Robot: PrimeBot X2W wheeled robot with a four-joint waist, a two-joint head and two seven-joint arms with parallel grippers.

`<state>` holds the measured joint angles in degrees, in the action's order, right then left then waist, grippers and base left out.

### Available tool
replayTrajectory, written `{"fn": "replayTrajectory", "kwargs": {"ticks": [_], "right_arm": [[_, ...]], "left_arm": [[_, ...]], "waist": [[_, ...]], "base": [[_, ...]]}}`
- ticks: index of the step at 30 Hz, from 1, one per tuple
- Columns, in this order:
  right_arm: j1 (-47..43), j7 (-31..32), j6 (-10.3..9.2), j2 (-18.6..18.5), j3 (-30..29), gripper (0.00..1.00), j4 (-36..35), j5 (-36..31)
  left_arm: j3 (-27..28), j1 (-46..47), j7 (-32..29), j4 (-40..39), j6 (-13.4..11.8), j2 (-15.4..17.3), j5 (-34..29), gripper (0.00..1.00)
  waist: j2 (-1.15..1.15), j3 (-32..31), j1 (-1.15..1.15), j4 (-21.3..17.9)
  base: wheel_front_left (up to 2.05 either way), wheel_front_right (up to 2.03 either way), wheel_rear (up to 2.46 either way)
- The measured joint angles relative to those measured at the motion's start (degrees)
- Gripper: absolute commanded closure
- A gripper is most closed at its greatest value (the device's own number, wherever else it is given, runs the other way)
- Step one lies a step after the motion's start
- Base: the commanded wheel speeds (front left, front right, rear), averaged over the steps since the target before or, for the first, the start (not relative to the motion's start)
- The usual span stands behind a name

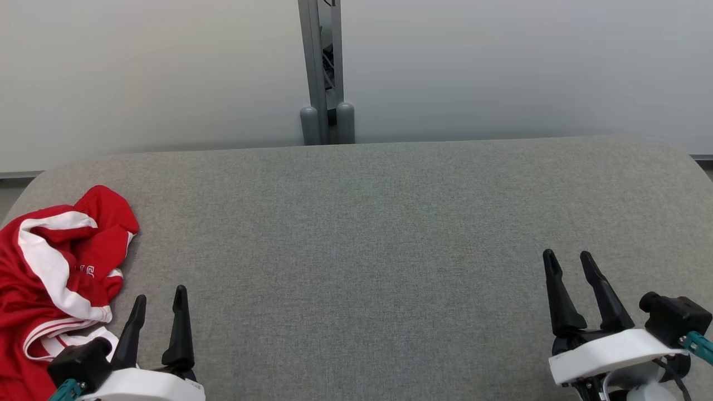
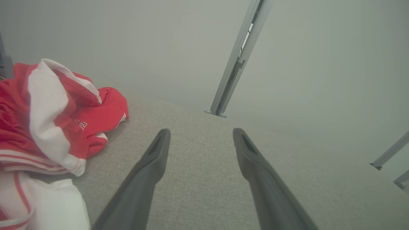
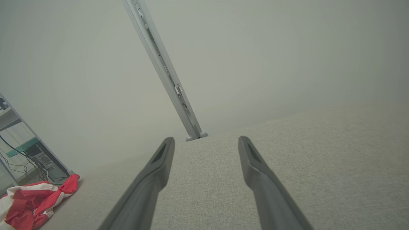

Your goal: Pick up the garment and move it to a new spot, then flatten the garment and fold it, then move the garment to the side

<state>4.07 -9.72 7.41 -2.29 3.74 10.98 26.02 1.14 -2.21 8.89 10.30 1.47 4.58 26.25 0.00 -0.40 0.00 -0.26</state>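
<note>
A crumpled red and white garment lies heaped at the left end of the grey cloth-covered table. The left wrist view has the garment at its left, and the right wrist view has the garment small in its lower left corner. My left gripper hovers open just right of the heap, its fingers apart and empty, not touching the cloth. Far to the right, near the table's front edge, my right gripper is open and empty too. Both wrist views show bare table between the spread fingers.
A pale partition wall runs behind the table, split by a grey metal post with two round feet. The table's back corners are rounded. In the right wrist view, a shelf with cables stands beyond the table's left end.
</note>
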Motion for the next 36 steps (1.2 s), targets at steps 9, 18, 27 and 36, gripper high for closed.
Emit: {"fn": "replayTrajectory", "kwargs": {"ticks": [9, 18, 27, 36], "right_arm": [[0.0, -1.1, 0.01, -0.1, 0.2, 0.00, -0.3, -5.5], [0.0, -2.2, 0.01, -0.2, 0.4, 0.00, -0.3, -10.1], [0.0, -3.4, 0.01, -0.2, 0.7, 0.00, 0.0, -15.0], [0.0, -4.3, 0.01, -0.3, 0.9, 0.00, 0.0, -18.8]], "left_arm": [[0.0, 0.0, 1.3, 0.7, -0.5, 0.3, -4.7, 0.00], [-0.2, 0.0, 2.6, 1.2, -0.6, 0.4, -8.9, 0.00], [-0.4, -0.5, 3.9, 1.7, -1.0, 0.5, -13.7, 0.00], [-0.7, -0.6, 5.0, 2.0, -1.3, 0.5, -17.3, 0.00]], "waist": [[0.00, -0.1, 0.00, 0.0], [0.00, -0.1, 0.00, 0.0], [0.00, -0.1, 0.00, 0.0], [0.00, 0.0, 0.00, 0.0]], "base": [[0.00, 0.00, 0.00], [0.00, 0.00, 0.00], [0.00, 0.00, 0.00], [0.00, 0.00, 0.00]]}}
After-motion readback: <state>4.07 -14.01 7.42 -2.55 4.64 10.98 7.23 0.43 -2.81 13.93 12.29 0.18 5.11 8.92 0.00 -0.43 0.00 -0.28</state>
